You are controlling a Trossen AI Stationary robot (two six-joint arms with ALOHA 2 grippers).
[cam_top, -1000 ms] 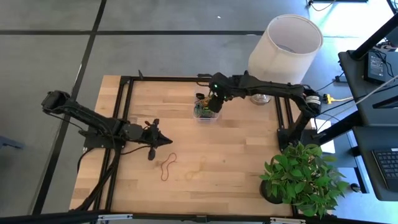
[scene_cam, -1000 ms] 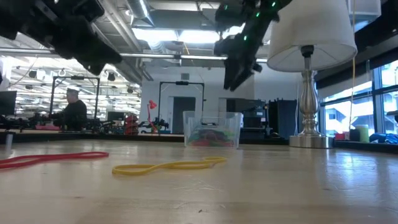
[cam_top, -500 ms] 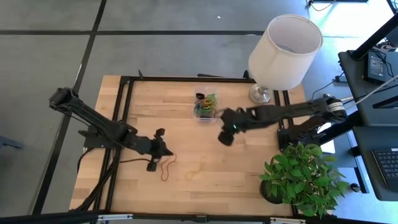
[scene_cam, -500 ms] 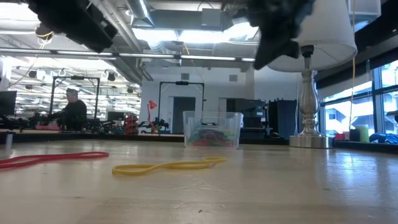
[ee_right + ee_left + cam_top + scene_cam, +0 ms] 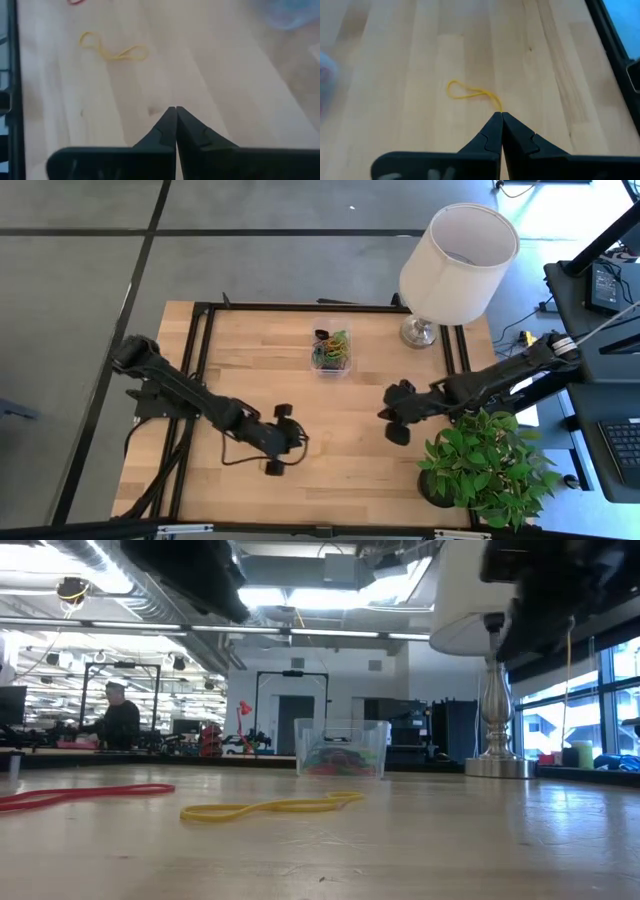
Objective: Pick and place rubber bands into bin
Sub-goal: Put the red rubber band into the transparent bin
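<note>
We see a wooden table (image 5: 350, 420) framed by black rails (image 5: 205, 350). At its far right corner stands a lamp with a white shade (image 5: 458, 252) on a silver base (image 5: 418, 333); in the low view the shade (image 5: 470, 600) sits above a turned silver stem (image 5: 494, 710). A green potted plant (image 5: 487, 465) is at the near right corner, on the tabletop. To the right is a dark desk with a keyboard (image 5: 624, 450). In the room behind the table a person (image 5: 118, 720) sits at a bench, and a red shape (image 5: 245, 710) shows farther back.
</note>
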